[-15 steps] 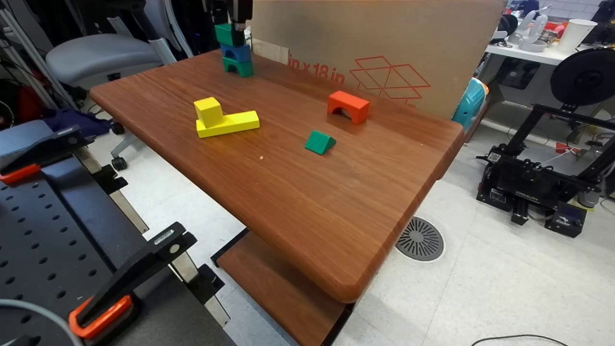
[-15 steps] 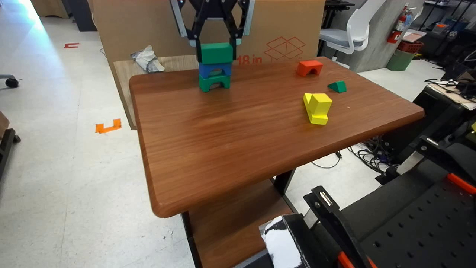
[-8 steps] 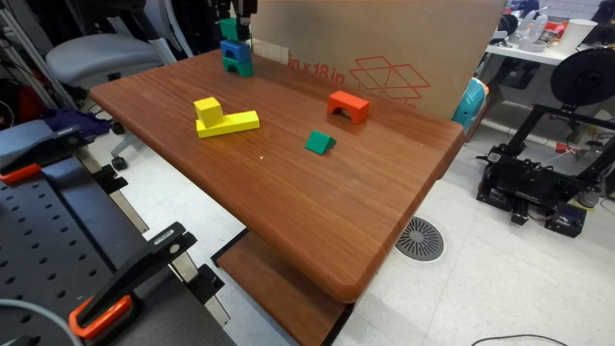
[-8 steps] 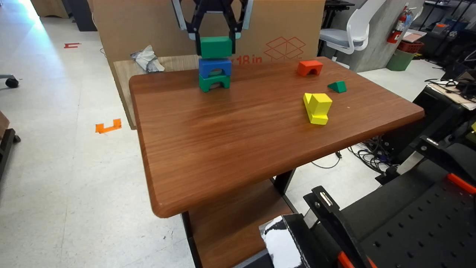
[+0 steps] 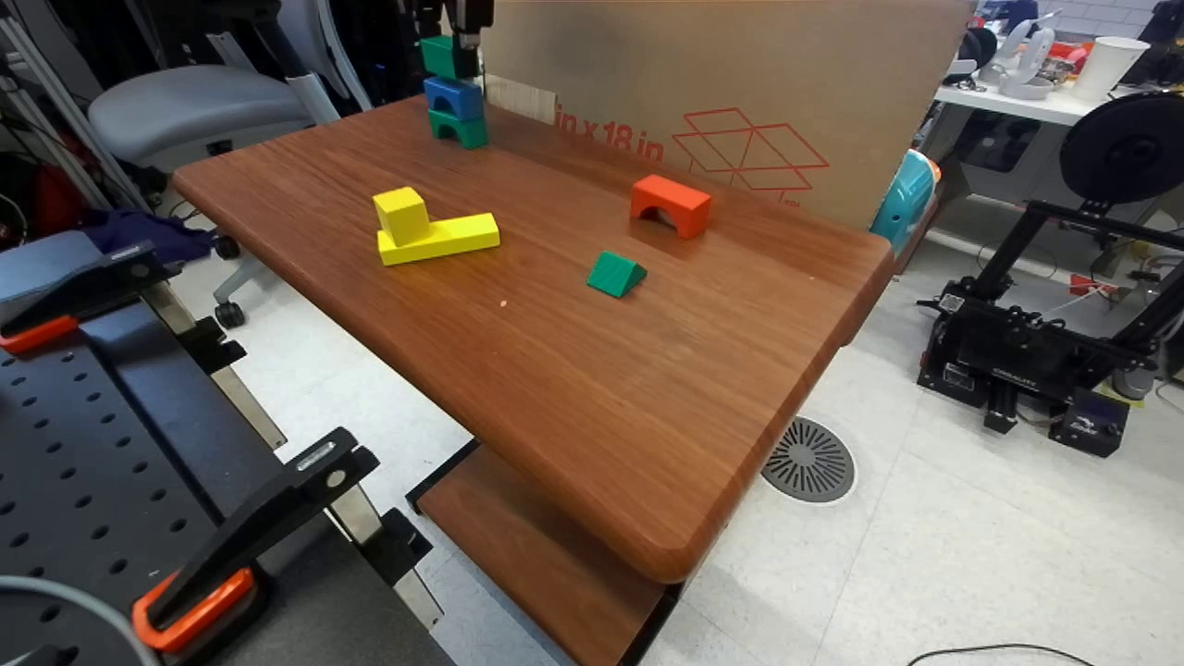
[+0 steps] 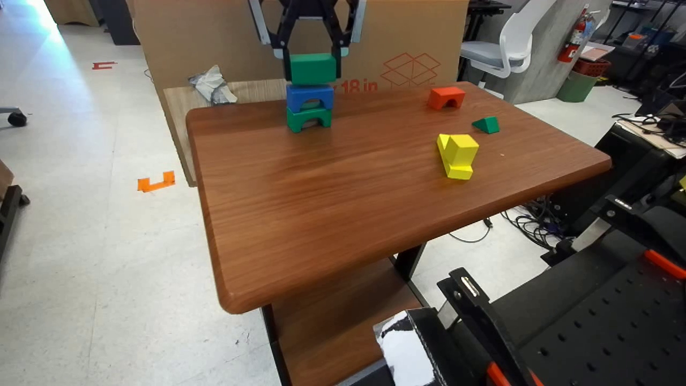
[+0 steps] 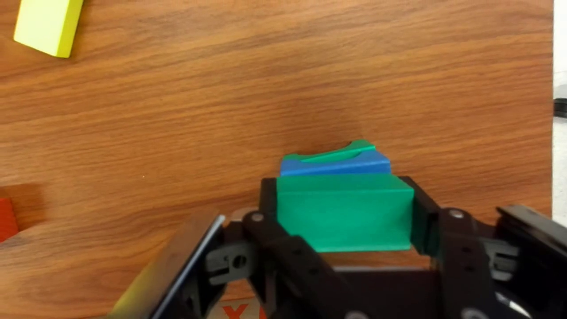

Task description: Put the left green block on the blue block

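My gripper (image 6: 313, 74) is shut on the wide plain green block (image 6: 313, 65), with one finger at each end. This block also shows in an exterior view (image 5: 437, 57) and in the wrist view (image 7: 345, 221). It is held level above the bright blue block (image 6: 309, 92), which is arch-shaped and sits on a green arch block (image 6: 292, 121). In the wrist view only a strip of the blue block (image 7: 336, 167) shows beyond the held block. I cannot tell whether the held block touches the blue one.
A green wedge (image 5: 614, 275), an orange arch block (image 5: 673, 203) and two stacked yellow blocks (image 5: 442, 239) stand elsewhere on the wooden table (image 5: 592, 388). A big cardboard box (image 6: 225, 43) stands along the table's back edge, near the stack.
My gripper and the held green block rose a little above the blue block, then shifted very slightly in the last half second. The blue block and the arch under it have not moved.
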